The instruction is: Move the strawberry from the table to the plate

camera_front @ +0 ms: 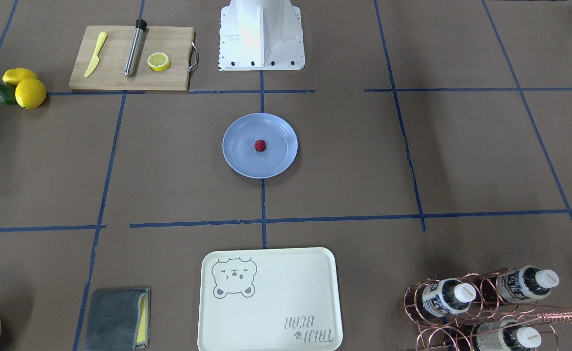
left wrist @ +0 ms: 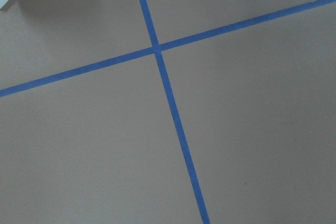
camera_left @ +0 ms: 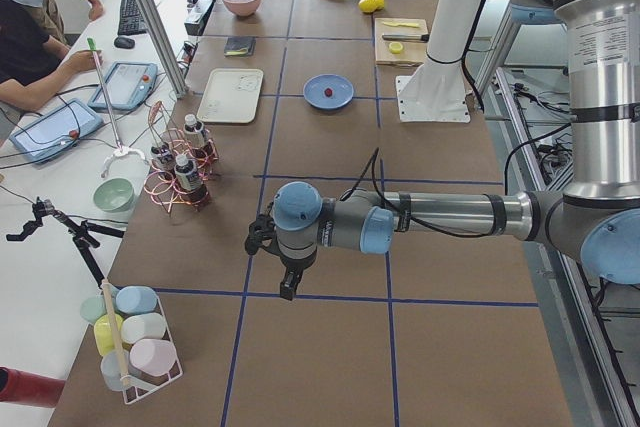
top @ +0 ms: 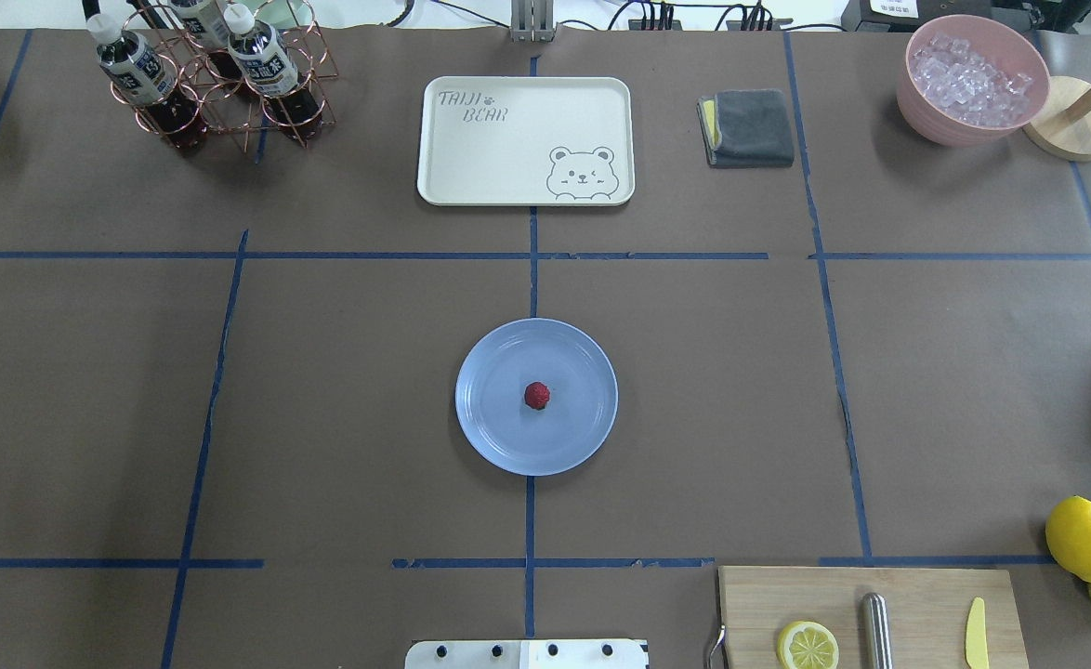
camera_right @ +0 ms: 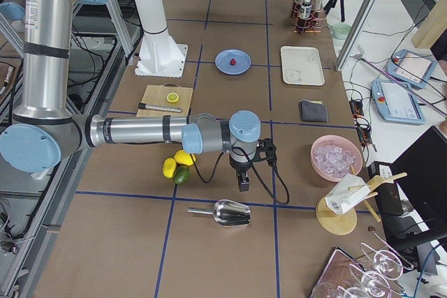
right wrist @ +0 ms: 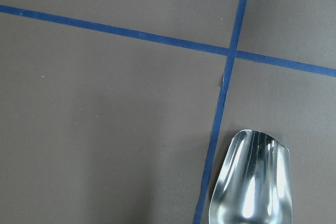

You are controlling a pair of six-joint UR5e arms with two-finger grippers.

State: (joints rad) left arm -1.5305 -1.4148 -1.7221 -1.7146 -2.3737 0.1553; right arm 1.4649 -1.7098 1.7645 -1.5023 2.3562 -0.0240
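Brown table (top: 322, 372), strawberry (top: 536, 395) on plate (top: 499, 439), left arm (camera_left: 450, 215), right arm (camera_right: 133, 130) stretched level

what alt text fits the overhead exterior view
A red strawberry sits in the middle of a light-blue plate at the centre of a brown table gridded with blue tape. Along the far edge: a bottle rack, a cream bear tray, a grey cloth, a pink bowl of ice. A cutting board and lemons lie near right.
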